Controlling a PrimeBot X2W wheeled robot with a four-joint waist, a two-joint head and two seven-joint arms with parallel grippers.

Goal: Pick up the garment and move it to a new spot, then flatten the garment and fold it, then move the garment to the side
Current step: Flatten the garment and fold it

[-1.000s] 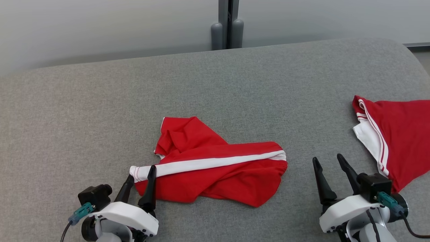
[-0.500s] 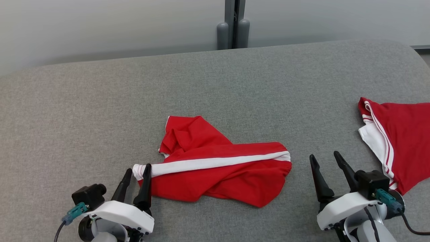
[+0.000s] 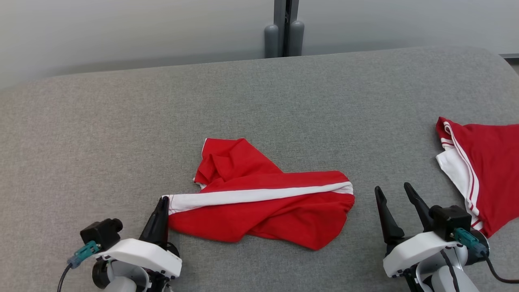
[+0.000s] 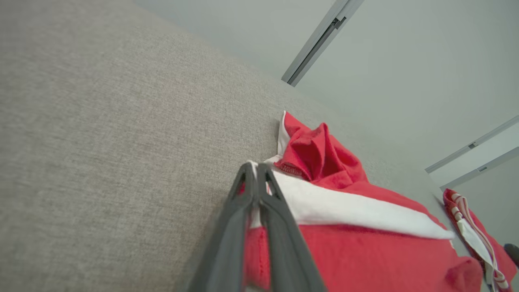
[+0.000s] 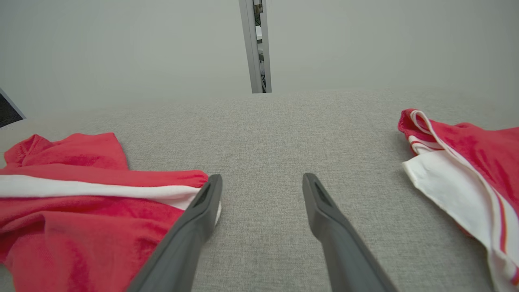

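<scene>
I have the left gripper (image 3: 163,201) clamped on the white-banded corner of the crumpled red garment (image 3: 263,211), lying mid-way across the grey cloth surface (image 3: 284,105), a hold I judge suited to lifting it, while the right gripper (image 3: 392,187) rests jaws apart near its other end.

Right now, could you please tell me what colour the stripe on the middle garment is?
White stripe on red garment; clearest in the head view.

The white-bodied left gripper (image 3: 163,200) pinches the red garment (image 3: 284,215) at its corner; the right gripper (image 3: 392,187) holds its dark fingers spread.
</scene>
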